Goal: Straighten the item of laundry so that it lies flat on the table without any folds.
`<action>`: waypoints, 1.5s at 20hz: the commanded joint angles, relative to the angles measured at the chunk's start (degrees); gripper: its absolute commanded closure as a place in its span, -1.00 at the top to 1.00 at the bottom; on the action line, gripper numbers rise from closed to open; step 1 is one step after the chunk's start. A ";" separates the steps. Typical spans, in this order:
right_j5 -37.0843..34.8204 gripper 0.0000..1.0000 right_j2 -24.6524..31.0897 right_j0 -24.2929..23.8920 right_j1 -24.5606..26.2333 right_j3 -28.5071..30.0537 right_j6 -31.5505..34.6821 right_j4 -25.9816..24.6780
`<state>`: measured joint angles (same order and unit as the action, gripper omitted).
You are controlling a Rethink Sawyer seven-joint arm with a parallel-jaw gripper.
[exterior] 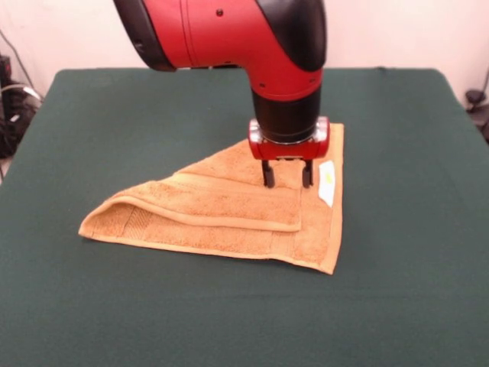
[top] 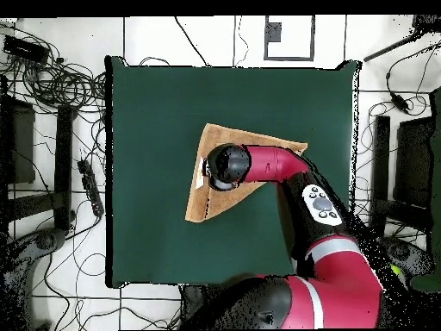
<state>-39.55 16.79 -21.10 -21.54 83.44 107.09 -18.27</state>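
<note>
The item of laundry [exterior: 229, 218] is an orange-tan towel, folded over itself into a rough triangle in the middle of the green table [exterior: 114, 115]. A folded flap lies across its left part, and a white label [exterior: 327, 183] shows near its right edge. My gripper [exterior: 287, 180] points straight down over the towel's right part, just left of the label. It is open, with the tips at or just above the cloth and nothing between them. In the overhead view the arm's wrist [top: 226, 166] covers the gripper and part of the towel [top: 211, 205].
Green tabletop [top: 172, 103] surrounds the towel on all sides. Cables [top: 52, 78] and dark equipment lie on the floor beyond the table's edges.
</note>
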 commanded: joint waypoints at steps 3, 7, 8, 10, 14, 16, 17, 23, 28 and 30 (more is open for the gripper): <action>5.82 1.00 2.64 4.88 6.18 0.60 10.03 4.14; 7.09 1.00 3.55 4.26 5.97 1.25 9.27 4.71; 6.45 1.00 3.79 4.09 5.89 1.44 8.93 5.03; 5.69 1.00 4.32 3.72 5.74 1.85 8.19 5.53; 5.99 1.00 4.14 3.67 5.29 2.33 7.78 5.86; 5.65 1.00 3.60 3.93 5.25 2.28 7.93 6.14; 5.61 1.00 3.61 3.78 4.98 2.73 7.74 6.30; 5.42 1.00 1.77 4.70 5.14 3.05 7.81 5.66; 4.28 1.00 0.20 5.78 5.79 1.20 7.66 4.88; 4.01 1.00 -0.27 6.01 5.96 0.97 7.57 4.68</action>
<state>-37.10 15.69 -18.54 -21.24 83.53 107.08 -15.12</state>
